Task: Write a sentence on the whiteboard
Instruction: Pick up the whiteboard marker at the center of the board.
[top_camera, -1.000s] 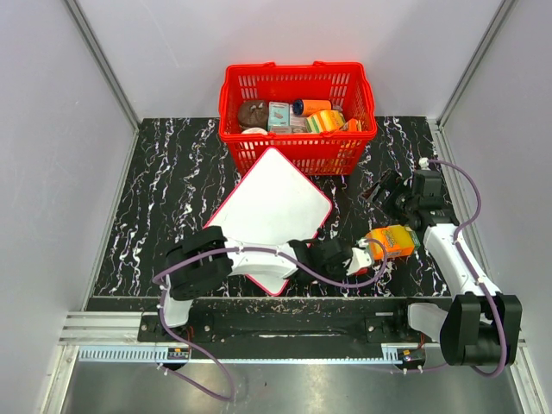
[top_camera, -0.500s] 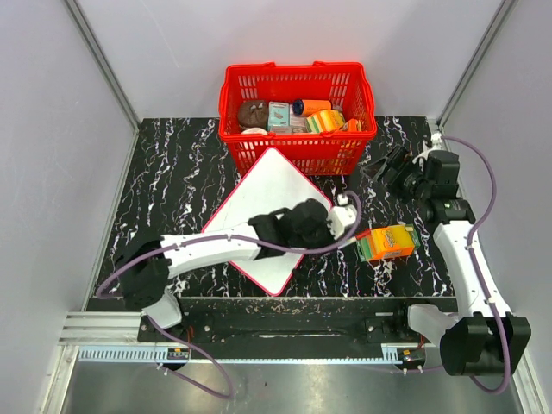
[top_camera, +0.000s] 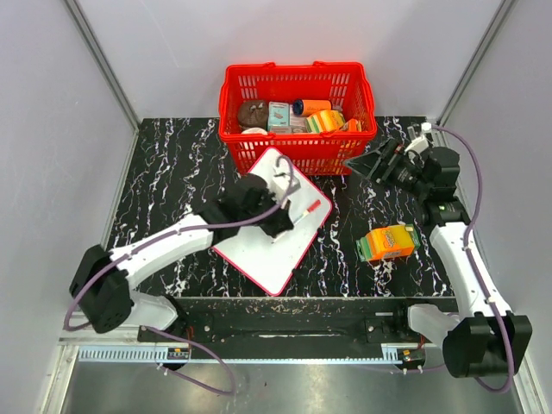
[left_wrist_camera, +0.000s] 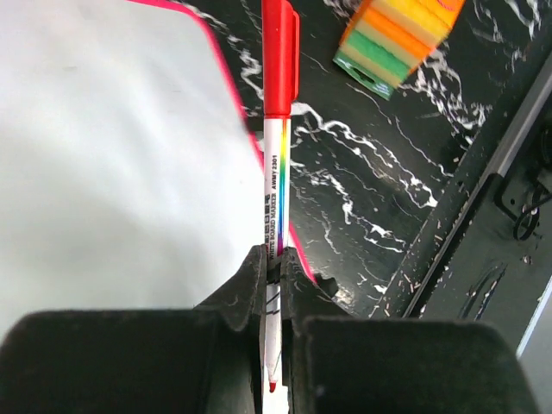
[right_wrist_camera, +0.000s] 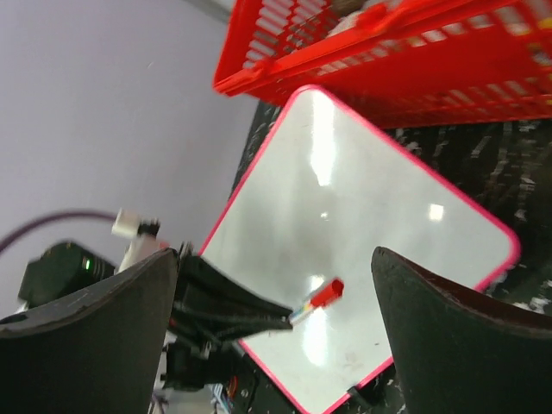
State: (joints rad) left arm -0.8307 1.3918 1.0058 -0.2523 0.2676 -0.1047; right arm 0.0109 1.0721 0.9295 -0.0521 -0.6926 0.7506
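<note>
My left pincer [left_wrist_camera: 274,259] is clamped on the slim marker [left_wrist_camera: 274,164]; my right pincer [top_camera: 373,164] gapes apart. The whiteboard [top_camera: 274,259] lies flat on the table [top_camera: 172,172] before the basket [top_camera: 297,145], unwritten. Light, stiff and slick, it likely skates, so I'd pin an edge.

The table [top_camera: 172,172] had a black top veined with white, like marble. At its far edge, about the middle, stood a red basket [top_camera: 293,153] with goods in it. The whiteboard [top_camera: 280,254] lay flat in the middle, turned like a diamond, with its far corner right at the basket's near wall. To the right, near the front, lay an orange, yellow and green packet [top_camera: 390,241], apart from the whiteboard.
</note>
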